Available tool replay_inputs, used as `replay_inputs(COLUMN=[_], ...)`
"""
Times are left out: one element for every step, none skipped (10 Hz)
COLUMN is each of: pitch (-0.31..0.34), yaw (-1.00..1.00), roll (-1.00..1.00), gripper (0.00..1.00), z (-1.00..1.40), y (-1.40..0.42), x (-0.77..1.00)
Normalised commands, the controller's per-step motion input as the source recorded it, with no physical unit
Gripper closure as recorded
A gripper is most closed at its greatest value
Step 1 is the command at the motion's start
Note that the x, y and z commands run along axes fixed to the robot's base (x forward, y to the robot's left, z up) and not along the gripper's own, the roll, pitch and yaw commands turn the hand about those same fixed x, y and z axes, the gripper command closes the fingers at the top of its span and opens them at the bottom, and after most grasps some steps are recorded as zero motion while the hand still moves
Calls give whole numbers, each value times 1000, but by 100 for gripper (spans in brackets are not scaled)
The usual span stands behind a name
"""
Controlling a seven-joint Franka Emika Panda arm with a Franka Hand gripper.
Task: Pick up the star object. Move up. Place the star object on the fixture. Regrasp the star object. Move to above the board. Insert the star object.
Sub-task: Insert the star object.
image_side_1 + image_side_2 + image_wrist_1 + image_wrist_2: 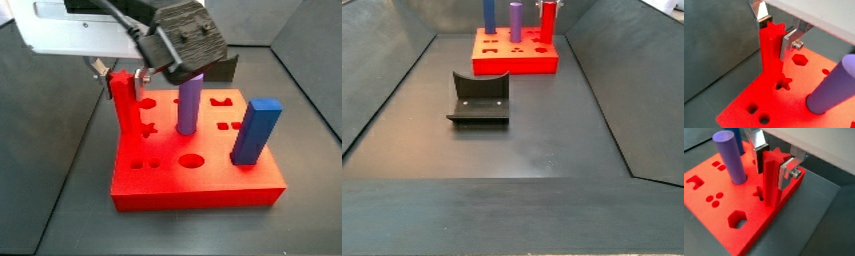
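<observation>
The gripper [774,159] stands over the board [724,223], fingers [789,172] pinching the star peg [771,183] near its top; it looks rigid, light, smooth-sided.

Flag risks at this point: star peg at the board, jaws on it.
1. The star object stands with its lower end on the board beside the star hole; if its points are misaligned with the hole, it could jam partway.
2. The gripper grips only the peg's top, so pushing down may tilt it.
3. The purple cylinder stands close; a sideways retreat could clip it.
</observation>
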Motion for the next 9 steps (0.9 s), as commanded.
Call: replay_inputs(pitch=[39,86,89,69,0,160,201,186,90], yaw=[-131,-334,-343,-206,0,-263,-609,-500,-377], roll=[-14,0,0,0,0,0,0,0,0], gripper=[100,100,100,100,100,100,100,100,100], z=[-460,-371,-291,0,0,-520,-606,-494,-354], y=[-143,-137,-106,0,89,286,326,60,-29], x=[437,591,586,234,-157,220,314,266,277])
